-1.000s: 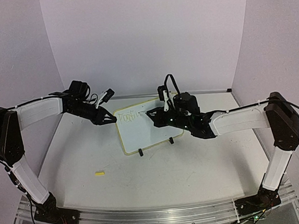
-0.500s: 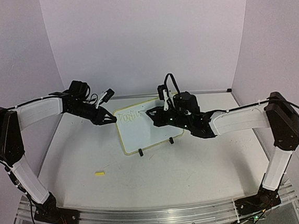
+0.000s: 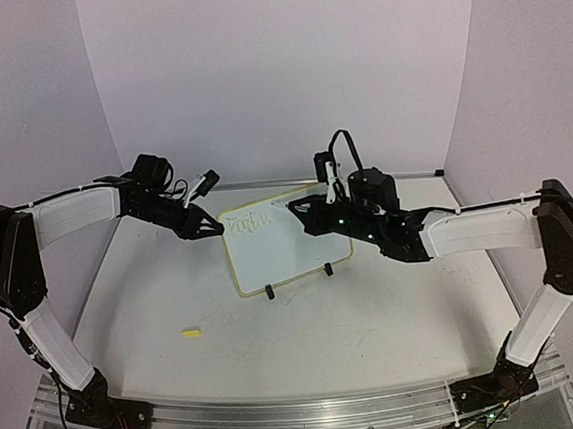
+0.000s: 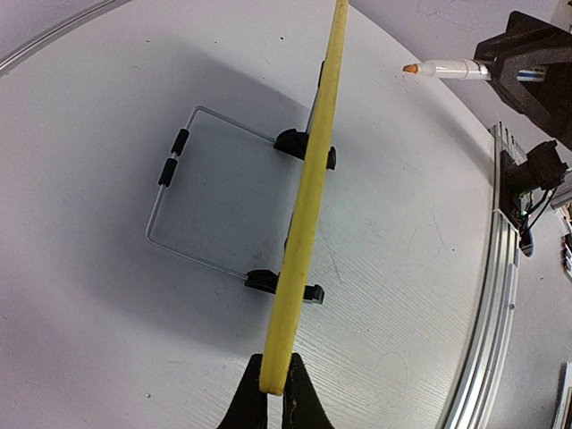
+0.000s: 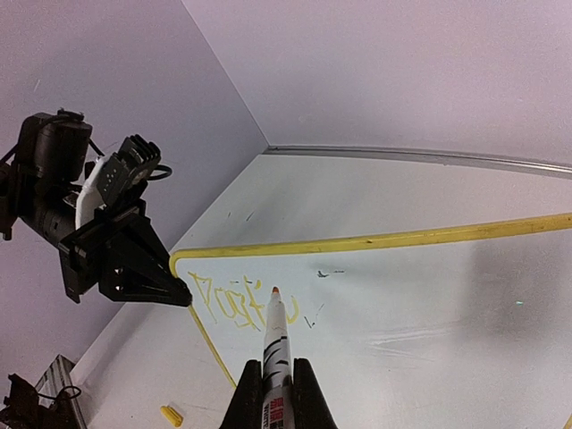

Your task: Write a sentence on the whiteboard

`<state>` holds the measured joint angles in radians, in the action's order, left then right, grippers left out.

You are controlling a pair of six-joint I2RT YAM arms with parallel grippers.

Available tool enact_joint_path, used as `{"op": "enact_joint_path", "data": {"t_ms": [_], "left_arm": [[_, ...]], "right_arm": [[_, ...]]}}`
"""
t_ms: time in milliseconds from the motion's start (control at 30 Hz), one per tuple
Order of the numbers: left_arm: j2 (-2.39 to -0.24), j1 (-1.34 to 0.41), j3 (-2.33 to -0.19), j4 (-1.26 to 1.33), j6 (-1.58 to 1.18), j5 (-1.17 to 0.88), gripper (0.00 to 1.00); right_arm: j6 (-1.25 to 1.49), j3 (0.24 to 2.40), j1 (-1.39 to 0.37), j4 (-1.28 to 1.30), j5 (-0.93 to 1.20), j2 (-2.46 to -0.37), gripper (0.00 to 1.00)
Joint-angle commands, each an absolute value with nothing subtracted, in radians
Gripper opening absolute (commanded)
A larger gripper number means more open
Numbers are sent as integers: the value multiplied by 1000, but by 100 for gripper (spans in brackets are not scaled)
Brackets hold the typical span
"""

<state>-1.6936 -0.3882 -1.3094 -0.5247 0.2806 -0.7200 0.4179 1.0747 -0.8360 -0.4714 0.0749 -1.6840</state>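
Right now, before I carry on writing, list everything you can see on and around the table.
whiteboard: one, white with yellow rim, propped up mid-table
handwriting: one short line, faint yellowish, upper left of the board face
black feet: two, at the board's near edge
wire stand: one, thin metal, behind the board
marker pen: one, white with orange tip, tip just off the board
small yellow piece: one, on the table left of centre, maybe the pen's cap
table: one, white
aluminium rail: one, silver, near edge
left gripper: black, shut on the whiteboard's left edge
right gripper: black, shut on the marker pen
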Motion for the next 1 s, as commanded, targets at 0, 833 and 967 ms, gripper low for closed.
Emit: {"op": "enact_joint_path", "data": {"t_ms": [0, 833, 967], "left_arm": [[-1695, -417, -1325, -579, 306, -665, 0], [-1698, -420, -1328, -583, 309, -660, 0], [-1698, -421, -1328, -583, 309, -658, 0]], "right_arm": [[414, 1062, -829, -488, 64, -1677, 0], [403, 1129, -823, -502, 91, -1755, 0], [405, 1140, -824, -502, 94, -1772, 0]]}}
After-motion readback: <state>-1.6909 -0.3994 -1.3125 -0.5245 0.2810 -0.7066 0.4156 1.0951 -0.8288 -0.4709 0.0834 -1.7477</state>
